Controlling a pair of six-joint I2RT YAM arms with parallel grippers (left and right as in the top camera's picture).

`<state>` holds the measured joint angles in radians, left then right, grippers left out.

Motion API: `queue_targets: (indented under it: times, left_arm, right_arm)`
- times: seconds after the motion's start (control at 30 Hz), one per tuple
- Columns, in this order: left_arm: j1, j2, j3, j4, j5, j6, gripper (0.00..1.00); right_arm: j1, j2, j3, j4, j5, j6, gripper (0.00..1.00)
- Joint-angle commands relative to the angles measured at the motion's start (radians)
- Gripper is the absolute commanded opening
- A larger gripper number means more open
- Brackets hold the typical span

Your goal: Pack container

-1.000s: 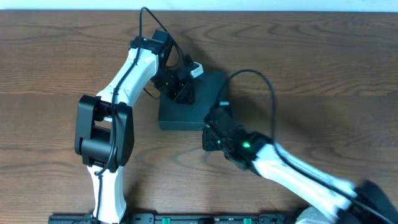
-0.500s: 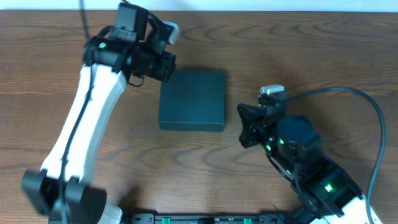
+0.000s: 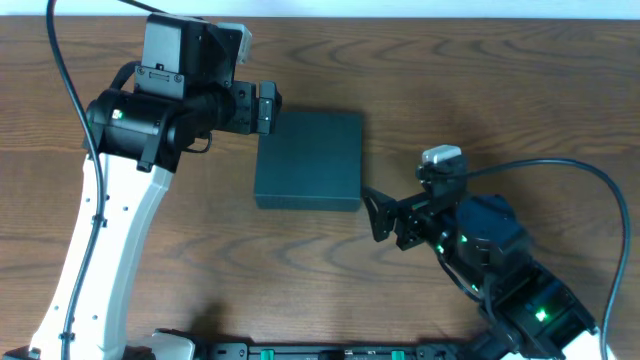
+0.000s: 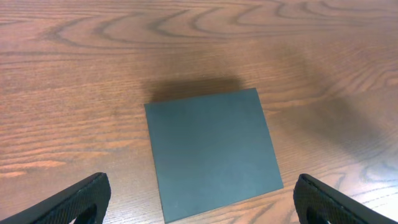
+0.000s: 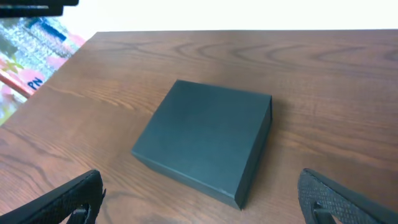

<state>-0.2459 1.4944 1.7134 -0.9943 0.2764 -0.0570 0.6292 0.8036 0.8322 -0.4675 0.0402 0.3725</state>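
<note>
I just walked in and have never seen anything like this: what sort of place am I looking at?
Probably a robotics lab or test bench, not a home: two cabled white-and-black robot arms reach over a brown wood-grain table holding one closed dark green-black cardboard box.

**Operator:** What is lost to you here?

**Describer:** At the left gripper (image 4: pixel 200 194), its two fingers (image 4: pixel 73 200) run off the bottom edge; you see only dark tips. The right gripper (image 5: pixel 202 198) is cropped the same way.

**Operator:** And the container (image 5: pixel 205 140)?

**Describer:** Lid down, so its inside is hidden from you. Ahead and left of the right gripper, colourful packets (image 5: pixel 34 53) are blurred and cut by the frame; you cannot read their print. Overhead, the right arm (image 3: pixel 520 290) leaves the bottom corner.
</note>
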Motion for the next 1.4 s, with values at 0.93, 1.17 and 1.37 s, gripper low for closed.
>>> queue_targets:
  times: [0.93, 1.17, 1.37]
  left_arm:
    - [0.018, -0.387, -0.054, -0.158, -0.305, 0.013, 0.95]
    - [0.19, -0.736, -0.335, -0.054, -0.31, 0.017, 0.95]
    - [0.296, -1.028, -0.634, 0.03, -0.302, 0.016, 0.95]
  right_arm:
    - [-0.009, 0.285, 0.007, -0.001, -0.004, -0.018, 0.99]
    - [-0.009, 0.335, 0.007, -0.001, -0.004, -0.018, 0.99]
    - [-0.009, 0.362, 0.007, -0.001, -0.004, -0.018, 0.99]
